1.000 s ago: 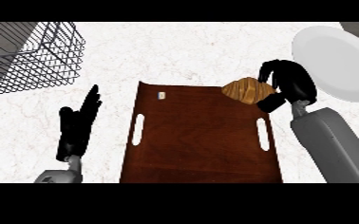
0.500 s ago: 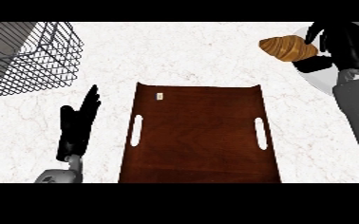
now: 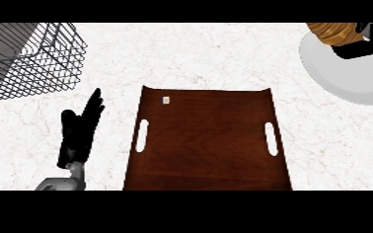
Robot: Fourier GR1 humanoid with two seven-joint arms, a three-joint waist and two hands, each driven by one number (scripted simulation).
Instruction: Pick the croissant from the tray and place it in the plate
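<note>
We see a white marbled table [image 3: 204, 54] filling the view, and on it, in the near middle, a dark brown wooden tray [image 3: 207, 143] with a slot handle on each side and a small pale label near its far left corner. At the far left stands a black wire basket [image 3: 40, 57], partly cut by the edge. At the far right lies a white plate [image 3: 331, 76], also cut by the edge, well apart from the tray. Near the left of the tray we find the left robot hand [image 3: 79, 131], its black fingers straight and pointing away, holding nothing and resting beside the tray without touching it. At the far right corner the right robot hand [image 3: 357, 49] shows only in part, dark against the plate, its fingers clamped on the croissant [image 3: 334, 32]. The croissant, golden brown, sits over the far rim of the plate; we cannot tell whether it touches the plate.
</note>
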